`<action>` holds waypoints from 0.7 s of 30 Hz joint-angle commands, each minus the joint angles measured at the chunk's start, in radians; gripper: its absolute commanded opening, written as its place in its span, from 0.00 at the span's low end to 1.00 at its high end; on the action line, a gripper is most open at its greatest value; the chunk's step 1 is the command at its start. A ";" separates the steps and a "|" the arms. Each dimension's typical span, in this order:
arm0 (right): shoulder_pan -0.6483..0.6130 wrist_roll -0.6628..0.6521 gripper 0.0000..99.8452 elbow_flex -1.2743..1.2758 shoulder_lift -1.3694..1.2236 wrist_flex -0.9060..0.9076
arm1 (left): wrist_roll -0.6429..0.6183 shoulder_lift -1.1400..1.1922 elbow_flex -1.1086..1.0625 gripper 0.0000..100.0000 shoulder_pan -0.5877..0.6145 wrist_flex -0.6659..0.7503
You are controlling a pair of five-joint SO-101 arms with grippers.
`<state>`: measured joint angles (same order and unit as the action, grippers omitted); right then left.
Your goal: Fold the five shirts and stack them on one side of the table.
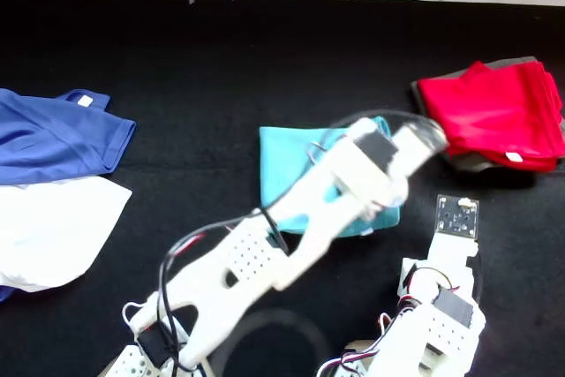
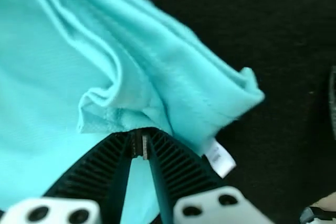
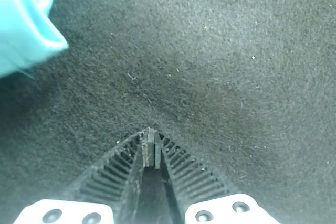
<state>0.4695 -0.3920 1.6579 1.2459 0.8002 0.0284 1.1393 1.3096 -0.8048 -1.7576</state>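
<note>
Pinching a fold of the teal shirt (image 1: 282,165) mid-table, the left gripper (image 2: 143,144) looks set to haul it right onto the red shirt (image 1: 494,108) stack; the right gripper (image 3: 150,148) hangs pressed together.

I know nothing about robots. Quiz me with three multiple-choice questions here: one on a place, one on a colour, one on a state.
1. The red shirt lies: A on the grey shirt; B on the floor; C under an arm.
2. The shirt at the left gripper is: A teal; B blue; C white.
3. The right gripper is: A wide open; B shut; C holding a shirt.
Answers: A, grey edges show beneath it; A, the teal shirt surrounds its tips; B, its tips meet over bare table.
</note>
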 commanded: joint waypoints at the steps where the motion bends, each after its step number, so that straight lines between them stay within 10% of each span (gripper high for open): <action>1: 0.025 0.005 0.01 0.025 0.002 -0.024 | -0.008 -0.064 0.059 0.01 -0.056 -0.017; 21: 0.025 0.005 0.01 0.025 0.002 -0.024 | 0.000 -0.085 0.074 0.01 0.053 0.003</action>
<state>0.4695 -0.3920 1.6579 1.2459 0.8002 0.0284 1.0273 1.3541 -0.7802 -1.7637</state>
